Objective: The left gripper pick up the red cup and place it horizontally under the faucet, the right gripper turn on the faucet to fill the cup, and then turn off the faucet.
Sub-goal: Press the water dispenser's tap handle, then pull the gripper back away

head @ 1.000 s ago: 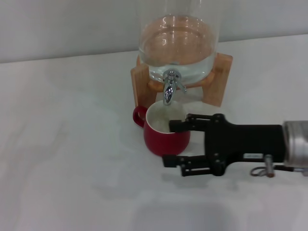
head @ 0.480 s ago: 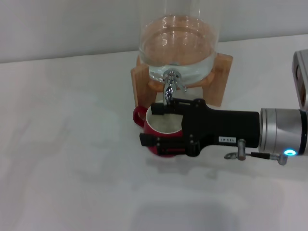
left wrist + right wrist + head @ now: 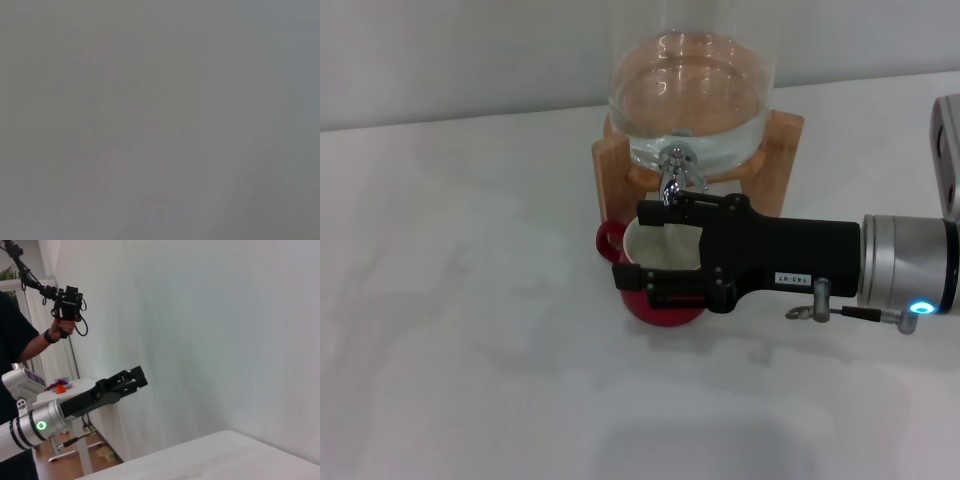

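The red cup [image 3: 634, 297] stands upright on the white table, its mouth below the faucet [image 3: 672, 176], its handle toward the left. My right gripper [image 3: 647, 250], black with a white label, reaches in from the right and hovers over the cup. It is open, with one finger just under the faucet spout and the other over the cup's near rim. It holds nothing. My left gripper [image 3: 134, 378], with a green light on its wrist, shows only in the right wrist view, raised in the air away from the table. The left wrist view is a grey blur.
The glass dispenser [image 3: 688, 90] holds water and sits on a wooden stand [image 3: 781, 165] at the back of the table [image 3: 470, 330]. In the right wrist view a person [image 3: 20, 340] holds a hand controller beside a white wall.
My right gripper moved left and away from me, from beside the cup's near right side to over the cup's mouth, close under the faucet. The cup stayed put.
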Available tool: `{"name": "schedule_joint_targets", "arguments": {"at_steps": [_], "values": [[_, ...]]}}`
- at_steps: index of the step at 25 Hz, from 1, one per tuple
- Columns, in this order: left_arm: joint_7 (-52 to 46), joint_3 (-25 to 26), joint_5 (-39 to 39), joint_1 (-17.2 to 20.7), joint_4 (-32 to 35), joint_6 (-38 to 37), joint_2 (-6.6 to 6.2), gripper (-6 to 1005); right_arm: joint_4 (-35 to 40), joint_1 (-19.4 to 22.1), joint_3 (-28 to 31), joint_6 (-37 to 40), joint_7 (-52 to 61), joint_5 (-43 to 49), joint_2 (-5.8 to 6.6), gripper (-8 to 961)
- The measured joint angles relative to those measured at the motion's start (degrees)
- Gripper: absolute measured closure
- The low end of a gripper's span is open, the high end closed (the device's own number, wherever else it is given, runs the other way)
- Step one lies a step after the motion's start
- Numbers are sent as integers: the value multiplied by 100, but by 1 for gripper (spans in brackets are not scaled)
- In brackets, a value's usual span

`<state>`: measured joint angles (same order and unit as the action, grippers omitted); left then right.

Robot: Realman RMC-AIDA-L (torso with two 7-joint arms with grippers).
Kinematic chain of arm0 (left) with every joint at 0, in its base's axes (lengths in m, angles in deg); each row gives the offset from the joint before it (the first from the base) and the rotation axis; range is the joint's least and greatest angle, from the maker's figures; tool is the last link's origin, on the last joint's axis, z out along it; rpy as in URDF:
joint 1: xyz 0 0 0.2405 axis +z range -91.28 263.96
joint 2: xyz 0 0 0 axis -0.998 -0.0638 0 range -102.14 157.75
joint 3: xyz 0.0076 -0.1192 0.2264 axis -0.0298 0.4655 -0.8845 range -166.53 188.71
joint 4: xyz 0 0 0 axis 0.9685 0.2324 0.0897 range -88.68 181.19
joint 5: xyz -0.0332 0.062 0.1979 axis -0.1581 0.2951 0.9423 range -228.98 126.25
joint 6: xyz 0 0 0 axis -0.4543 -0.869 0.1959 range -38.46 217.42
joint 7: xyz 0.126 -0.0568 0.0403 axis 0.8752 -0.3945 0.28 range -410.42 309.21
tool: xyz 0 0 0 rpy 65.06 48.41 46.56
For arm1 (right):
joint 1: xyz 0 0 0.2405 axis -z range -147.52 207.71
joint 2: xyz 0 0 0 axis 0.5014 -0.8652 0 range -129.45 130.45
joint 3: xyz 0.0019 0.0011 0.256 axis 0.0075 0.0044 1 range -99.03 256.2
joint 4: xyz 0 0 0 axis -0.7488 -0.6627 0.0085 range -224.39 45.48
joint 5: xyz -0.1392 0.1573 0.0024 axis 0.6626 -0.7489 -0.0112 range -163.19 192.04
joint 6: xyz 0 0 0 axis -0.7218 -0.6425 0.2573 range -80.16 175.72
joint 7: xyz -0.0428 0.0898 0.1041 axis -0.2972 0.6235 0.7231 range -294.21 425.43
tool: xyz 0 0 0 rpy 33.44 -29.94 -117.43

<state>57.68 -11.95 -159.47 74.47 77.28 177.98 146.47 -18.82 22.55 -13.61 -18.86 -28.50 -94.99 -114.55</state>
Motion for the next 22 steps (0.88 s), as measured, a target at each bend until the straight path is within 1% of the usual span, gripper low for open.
{"name": "schedule_joint_targets", "arguments": {"at_steps": [5, 11, 15, 18, 22], "values": [[0, 1, 0, -9, 0, 0, -1, 167, -59, 22, 83, 74, -22, -2, 1, 155], [0, 1, 0, -7, 0, 0, 3, 166, -304, 43, 281, 82, -36, -8, 8, 155], [-7, 1, 6, 0, 1, 0, 5, 167, -318, 90, 348, 34, -35, -11, 8, 155], [-9, 1, 30, -13, 1, 0, 7, 167, -297, 198, 530, -134, -33, -29, 9, 155], [-10, 1, 35, -18, 0, 0, 8, 167, -314, 207, 591, -257, -37, -70, 9, 155]]}}
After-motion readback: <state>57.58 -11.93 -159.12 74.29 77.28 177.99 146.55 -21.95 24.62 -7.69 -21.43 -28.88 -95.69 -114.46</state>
